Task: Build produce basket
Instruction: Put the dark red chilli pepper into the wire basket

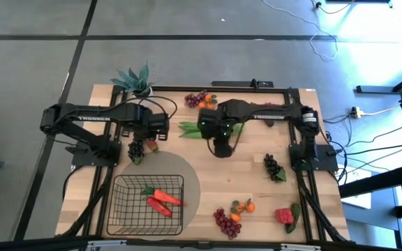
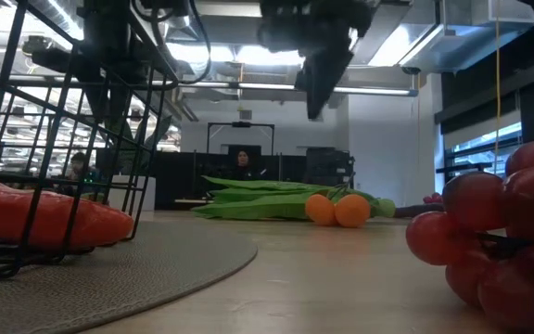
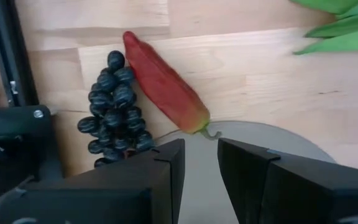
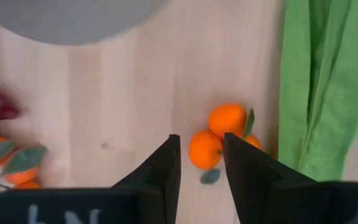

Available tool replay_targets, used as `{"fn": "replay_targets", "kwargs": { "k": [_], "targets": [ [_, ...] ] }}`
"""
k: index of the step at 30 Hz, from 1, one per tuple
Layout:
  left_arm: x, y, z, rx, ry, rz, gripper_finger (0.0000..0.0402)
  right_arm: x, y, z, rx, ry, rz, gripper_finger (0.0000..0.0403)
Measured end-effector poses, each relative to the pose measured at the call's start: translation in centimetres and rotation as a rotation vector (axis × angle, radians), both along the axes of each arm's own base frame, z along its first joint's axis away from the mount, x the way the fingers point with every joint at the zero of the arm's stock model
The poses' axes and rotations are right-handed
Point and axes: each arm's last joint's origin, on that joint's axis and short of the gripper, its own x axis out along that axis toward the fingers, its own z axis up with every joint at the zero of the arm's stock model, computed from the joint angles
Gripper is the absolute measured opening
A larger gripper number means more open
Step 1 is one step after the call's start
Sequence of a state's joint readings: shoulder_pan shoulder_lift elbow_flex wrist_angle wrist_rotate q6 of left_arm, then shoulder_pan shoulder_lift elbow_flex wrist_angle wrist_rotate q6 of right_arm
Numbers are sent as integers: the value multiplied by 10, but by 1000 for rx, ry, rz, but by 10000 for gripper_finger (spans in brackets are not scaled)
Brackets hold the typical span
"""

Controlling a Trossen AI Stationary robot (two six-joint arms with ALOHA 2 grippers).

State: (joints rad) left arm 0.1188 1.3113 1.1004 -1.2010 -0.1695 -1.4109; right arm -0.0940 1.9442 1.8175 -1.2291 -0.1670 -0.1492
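Dark fingers of the left gripper (image 3: 197, 177) stand a narrow gap apart with nothing between them, poised above the edge of the grey round mat (image 1: 187, 174). Just beyond them a dark grape bunch (image 3: 112, 102) lies touching a red pepper (image 3: 163, 84) on the wooden worktop (image 1: 257, 181). The right gripper (image 4: 201, 168), near the middle of the worktop, is likewise slightly parted and empty, held over three tangerines (image 4: 216, 137) that sit beside long green bean pods (image 4: 316, 81).

The wire-mesh basket (image 1: 121, 209) rests on the mat at the near left of the worktop, holding a carrot (image 1: 166, 196) and another red pepper (image 1: 160, 206). More produce is scattered outside it: a red grape bunch (image 1: 225, 223) and tangerines (image 1: 243, 207) near the front edge, a strawberry (image 1: 285, 215) to their right, a dark grape bunch (image 1: 273, 167) near the right arm's base, and grapes with tangerines along the far edge. A potted teal-leaved plant (image 1: 135, 78) stands at the far left corner. In the low view, a person (image 2: 242, 160) shows in the room beyond.
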Motion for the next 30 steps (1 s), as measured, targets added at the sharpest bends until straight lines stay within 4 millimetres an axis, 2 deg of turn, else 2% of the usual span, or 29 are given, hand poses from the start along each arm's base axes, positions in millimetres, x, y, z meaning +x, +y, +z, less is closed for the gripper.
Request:
{"fn": "replay_targets", "kwargs": {
  "k": [5, 7, 13, 30],
  "targets": [
    [2, 0, 0, 2, -18, 0, 85, -5, 3, 33, 58, -215, 60, 108],
    [1, 0, 0, 2, -17, 0, 85, -7, 3, 40, 55, -263, 74, 108],
    [2, 0, 0, 2, -17, 0, 85, -13, 4, 29, 93, -314, 90, 108],
    [2, -2, 0, -82, -22, -44, 85, -12, 0, 32, 72, -352, 101, 108]
  ]
}}
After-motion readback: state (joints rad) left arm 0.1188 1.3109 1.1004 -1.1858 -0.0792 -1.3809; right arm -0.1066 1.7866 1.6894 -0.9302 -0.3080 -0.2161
